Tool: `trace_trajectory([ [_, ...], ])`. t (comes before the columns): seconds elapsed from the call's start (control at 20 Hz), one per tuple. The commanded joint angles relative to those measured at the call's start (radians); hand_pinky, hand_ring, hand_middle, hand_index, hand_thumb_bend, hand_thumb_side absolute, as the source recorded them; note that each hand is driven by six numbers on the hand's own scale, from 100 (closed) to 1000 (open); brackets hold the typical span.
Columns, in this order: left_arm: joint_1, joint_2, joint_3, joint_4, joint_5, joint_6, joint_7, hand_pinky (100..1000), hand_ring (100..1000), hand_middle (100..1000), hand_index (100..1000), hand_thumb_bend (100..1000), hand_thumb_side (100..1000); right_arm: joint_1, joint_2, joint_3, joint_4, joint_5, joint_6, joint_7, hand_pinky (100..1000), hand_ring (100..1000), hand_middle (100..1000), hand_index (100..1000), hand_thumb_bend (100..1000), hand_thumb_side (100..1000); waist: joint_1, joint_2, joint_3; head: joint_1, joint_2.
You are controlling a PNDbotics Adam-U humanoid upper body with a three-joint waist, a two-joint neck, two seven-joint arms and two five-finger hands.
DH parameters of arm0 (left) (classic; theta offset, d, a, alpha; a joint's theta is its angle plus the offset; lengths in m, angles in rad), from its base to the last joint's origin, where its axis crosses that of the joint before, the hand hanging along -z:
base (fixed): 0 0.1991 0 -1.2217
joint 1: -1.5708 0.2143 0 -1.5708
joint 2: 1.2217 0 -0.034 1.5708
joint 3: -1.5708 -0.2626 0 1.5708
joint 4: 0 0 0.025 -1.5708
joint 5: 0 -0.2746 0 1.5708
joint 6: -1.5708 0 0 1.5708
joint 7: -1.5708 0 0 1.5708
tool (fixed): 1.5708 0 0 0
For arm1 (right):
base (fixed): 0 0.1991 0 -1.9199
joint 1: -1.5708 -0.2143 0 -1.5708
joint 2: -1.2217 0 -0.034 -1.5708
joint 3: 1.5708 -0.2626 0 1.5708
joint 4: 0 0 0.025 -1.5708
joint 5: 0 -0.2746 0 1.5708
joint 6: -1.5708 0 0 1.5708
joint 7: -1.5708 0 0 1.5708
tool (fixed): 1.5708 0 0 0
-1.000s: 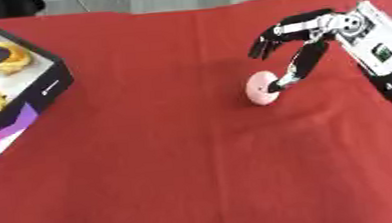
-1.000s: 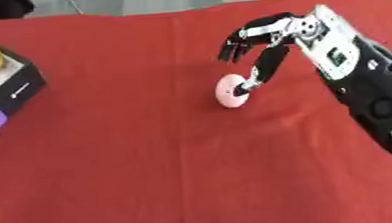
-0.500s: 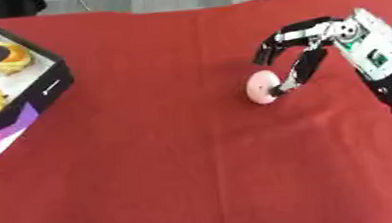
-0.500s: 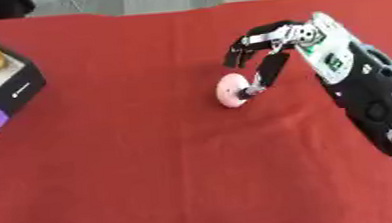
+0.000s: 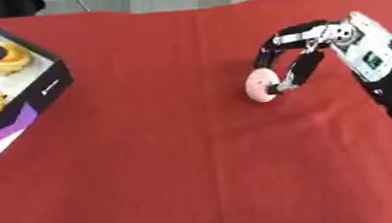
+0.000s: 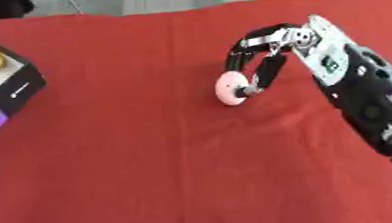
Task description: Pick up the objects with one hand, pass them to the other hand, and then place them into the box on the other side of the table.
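A small pink round object [image 5: 258, 84] stands on edge on the red tablecloth, right of the middle. My right hand [image 5: 303, 48] comes in from the right and curls over it, fingers on its top and thumb against its right side, pinching it. The black box [image 5: 25, 104] with a white inside sits at the left edge and holds yellow-orange food items [image 5: 6, 56]. A fingertip of my left hand shows at the left edge, over the box.
The red tablecloth [image 5: 168, 161] covers the whole table. A grey floor strip runs along the far edge. My right forearm [image 6: 366, 105] lies along the right side.
The fingers of my right hand have curled down around the pink object and the thumb has closed on its side. The object has stayed in place.
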Motion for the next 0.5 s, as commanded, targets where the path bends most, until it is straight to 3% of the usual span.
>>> trace_trajectory([
  [0.05,-0.016,0.02,0.02,-0.008,0.005,0.0,0.005,867,750,692,700,785,461,-0.015,-0.017,-0.009,-0.012,-0.015,0.004,-0.011,889,745,643,699,299,155,-0.004,-0.009,0.001,0.0,0.004],
  [0.25,-0.016,0.02,0.02,-0.005,0.002,-0.002,0.006,867,750,691,707,766,505,-0.014,-0.019,-0.006,-0.017,-0.027,0.012,-0.021,880,727,575,639,244,133,-0.004,-0.01,0.001,0.0,0.004],
  [0.35,-0.016,0.018,0.023,0.0,0.012,-0.007,0.005,873,751,692,717,711,539,-0.013,-0.02,-0.005,-0.019,-0.03,0.014,-0.022,875,713,551,615,236,106,-0.004,-0.01,0.001,0.001,0.003],
  [0.5,-0.015,0.018,0.022,0.009,0.037,-0.021,0.002,876,755,697,724,873,476,-0.012,-0.021,-0.002,-0.023,-0.04,0.018,-0.021,872,700,527,589,222,100,-0.004,-0.011,-0.001,0.001,0.003],
])
